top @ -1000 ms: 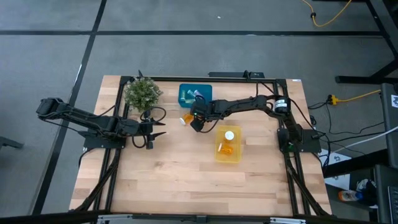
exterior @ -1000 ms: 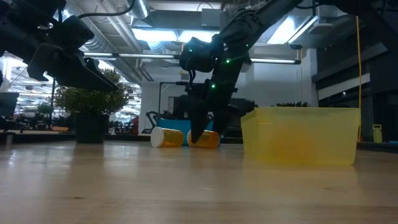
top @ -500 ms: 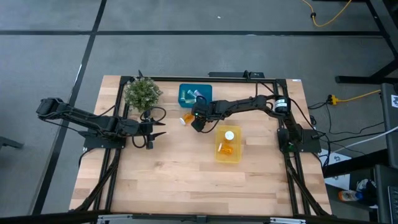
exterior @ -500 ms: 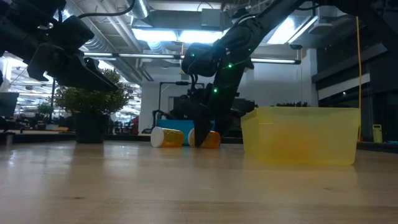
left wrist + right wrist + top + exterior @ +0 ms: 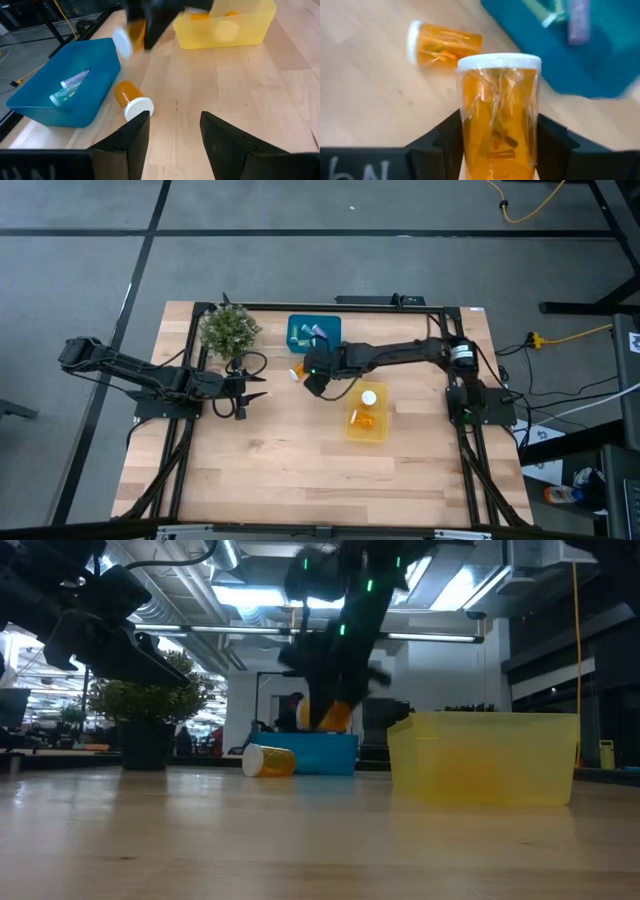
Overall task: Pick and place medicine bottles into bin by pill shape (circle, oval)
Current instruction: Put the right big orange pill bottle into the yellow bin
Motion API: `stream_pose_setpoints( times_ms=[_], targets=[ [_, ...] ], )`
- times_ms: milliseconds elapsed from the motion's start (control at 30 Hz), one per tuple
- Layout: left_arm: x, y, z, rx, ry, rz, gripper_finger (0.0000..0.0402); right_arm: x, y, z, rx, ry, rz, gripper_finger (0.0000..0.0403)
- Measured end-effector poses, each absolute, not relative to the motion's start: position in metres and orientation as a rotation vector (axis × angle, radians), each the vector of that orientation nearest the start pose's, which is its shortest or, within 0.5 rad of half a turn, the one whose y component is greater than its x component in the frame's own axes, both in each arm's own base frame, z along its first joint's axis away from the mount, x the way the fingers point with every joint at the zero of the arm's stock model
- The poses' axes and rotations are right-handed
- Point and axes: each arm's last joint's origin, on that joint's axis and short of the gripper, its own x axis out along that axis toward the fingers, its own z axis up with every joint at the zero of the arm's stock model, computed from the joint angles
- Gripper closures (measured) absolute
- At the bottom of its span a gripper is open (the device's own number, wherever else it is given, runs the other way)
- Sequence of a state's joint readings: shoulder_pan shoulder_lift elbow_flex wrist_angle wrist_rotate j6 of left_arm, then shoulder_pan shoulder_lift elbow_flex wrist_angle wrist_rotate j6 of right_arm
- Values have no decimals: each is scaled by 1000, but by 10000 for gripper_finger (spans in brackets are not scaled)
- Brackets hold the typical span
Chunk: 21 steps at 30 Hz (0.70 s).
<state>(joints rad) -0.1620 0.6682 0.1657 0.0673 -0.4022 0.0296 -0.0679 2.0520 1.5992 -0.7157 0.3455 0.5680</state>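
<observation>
My right gripper [image 5: 335,690] hangs above the table beside the blue bin [image 5: 314,332], shut on an orange medicine bottle [image 5: 497,115] with a white cap. A second orange bottle [image 5: 297,371] lies on its side on the wood below it, next to the blue bin. The blue bin holds a few pale bottles [image 5: 70,86]. The yellow bin [image 5: 367,412] holds orange bottles. My left gripper [image 5: 175,120] is open and waits low over the table's left half, pointing at the lying bottle. My right gripper pinches the orange bottle's round wall [image 5: 467,135] between its two fingers [image 5: 445,140], one on each side. The bottle lies along the fingers, its white cap [image 5: 499,61] pointing away from the wrist. It is lifted clear of the table, above the blue bin's rim in the low view.
A potted plant [image 5: 229,330] stands at the far left of the table, behind my left gripper. The yellow bin [image 5: 483,757] sits just right of the lifted bottle. Bare wood stretches across the table's near half.
My right gripper has shut on the orange bottle that lay by the blue bin and has risen with it, lifting it clear of the table. The other orange bottle has stayed where it was.
</observation>
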Motion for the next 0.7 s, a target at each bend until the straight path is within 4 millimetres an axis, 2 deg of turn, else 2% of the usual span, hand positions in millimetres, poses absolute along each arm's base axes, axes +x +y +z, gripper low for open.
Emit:
stream_pose_setpoints(
  times_ms=[167,233,533,700],
  targets=[
    [142,-12,162,150,423,230,233,415,-2,240,267,971,-792,218],
    [142,-12,162,150,422,230,233,409,11,249,251,971,-849,218],
    [142,-12,162,150,422,230,233,371,60,253,317,1073,-1081,217],
    [142,-12,162,150,422,230,233,356,85,254,374,1070,-1168,217]
  ],
)
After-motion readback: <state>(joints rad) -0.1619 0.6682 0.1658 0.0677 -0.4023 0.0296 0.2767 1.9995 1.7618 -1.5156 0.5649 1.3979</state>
